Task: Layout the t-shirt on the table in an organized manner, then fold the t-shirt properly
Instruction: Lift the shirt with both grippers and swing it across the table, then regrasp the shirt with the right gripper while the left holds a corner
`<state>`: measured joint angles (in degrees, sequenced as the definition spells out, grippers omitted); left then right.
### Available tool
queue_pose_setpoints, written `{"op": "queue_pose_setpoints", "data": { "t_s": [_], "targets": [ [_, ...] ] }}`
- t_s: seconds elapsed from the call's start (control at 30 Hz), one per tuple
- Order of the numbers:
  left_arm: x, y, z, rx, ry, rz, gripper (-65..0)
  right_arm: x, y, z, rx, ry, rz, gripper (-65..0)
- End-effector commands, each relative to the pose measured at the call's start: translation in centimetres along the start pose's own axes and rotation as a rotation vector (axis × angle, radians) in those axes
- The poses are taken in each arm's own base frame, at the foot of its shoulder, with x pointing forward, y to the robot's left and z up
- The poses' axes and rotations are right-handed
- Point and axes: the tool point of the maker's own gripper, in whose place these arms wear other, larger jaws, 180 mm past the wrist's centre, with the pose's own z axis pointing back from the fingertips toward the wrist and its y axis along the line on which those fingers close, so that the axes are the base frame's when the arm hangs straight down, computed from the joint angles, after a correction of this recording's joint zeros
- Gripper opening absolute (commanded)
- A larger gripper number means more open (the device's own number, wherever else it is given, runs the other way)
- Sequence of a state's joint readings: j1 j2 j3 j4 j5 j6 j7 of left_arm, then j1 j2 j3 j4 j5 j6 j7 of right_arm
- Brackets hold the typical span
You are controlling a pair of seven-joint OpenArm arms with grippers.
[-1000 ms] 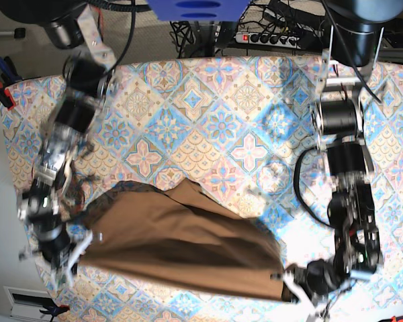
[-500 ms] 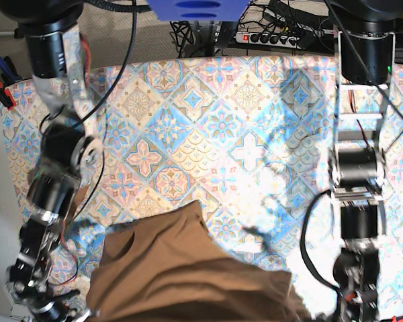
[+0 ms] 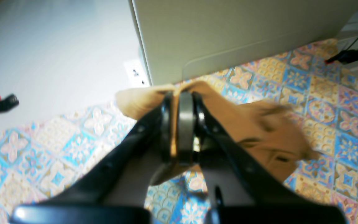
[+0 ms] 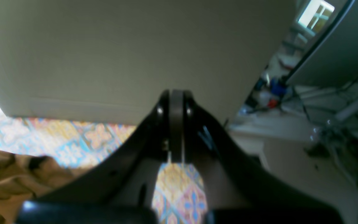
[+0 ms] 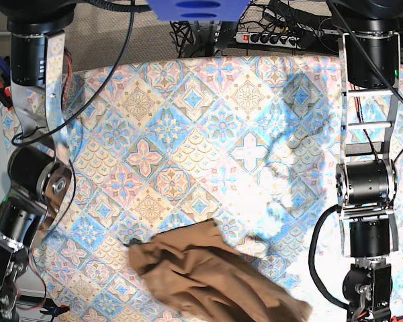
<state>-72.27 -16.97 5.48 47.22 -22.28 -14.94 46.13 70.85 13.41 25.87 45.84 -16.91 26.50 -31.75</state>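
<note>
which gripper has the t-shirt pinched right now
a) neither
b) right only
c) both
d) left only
d: the left wrist view shows the left gripper shut on a fold of the t-shirt, while the right gripper is shut with no cloth between its fingers and the shirt lies apart, off to the side on the table.
</note>
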Motion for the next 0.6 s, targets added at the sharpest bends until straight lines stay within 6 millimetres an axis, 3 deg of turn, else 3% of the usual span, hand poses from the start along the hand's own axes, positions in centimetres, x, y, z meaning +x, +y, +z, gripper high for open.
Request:
{"op": "queue_pose_setpoints", "data": {
  "t_s": [0.0,0.1,0.13,0.2,0.3,0.33,0.47,0.57],
  "targets": [
    [3.8,-0.3,1.2,-0.005,-0.091,-0.009,-65.0,3.5,-0.5,0.4,-0.009,-0.083,0.003,-65.0],
    [3.2,-0.4,1.1,-0.007,-0.063,-0.011,-65.0,3.4,-0.6,0.5,-0.011,-0.084,0.005,-65.0],
    [2.2,-0.5,0.9,-0.011,-0.03,-0.008,-65.0,2.5,-0.4,0.4,-0.008,-0.069,0.004,-65.0],
    [1.0,-1.1,1.3,-0.019,0.006,-0.034,-65.0,-1.5,0.4,0.2,0.005,-0.001,0.003,-65.0],
    [-1.8,-2.8,2.6,-0.028,0.042,-0.108,-65.0,-9.7,2.2,0.5,0.036,0.134,-0.003,-65.0],
    [-2.6,-3.4,3.3,-0.029,0.054,-0.137,-65.0,-11.0,2.5,0.7,0.04,0.154,-0.002,-65.0],
    [-8.2,-5.4,7.1,-0.027,0.146,-0.247,-65.0,-10.9,4.2,1.8,0.039,0.112,0.029,-65.0],
    [-12.7,-5.5,9.9,-0.015,0.197,-0.244,-65.0,-11.5,5.8,2.6,0.048,0.093,0.044,-65.0]
  ]
}}
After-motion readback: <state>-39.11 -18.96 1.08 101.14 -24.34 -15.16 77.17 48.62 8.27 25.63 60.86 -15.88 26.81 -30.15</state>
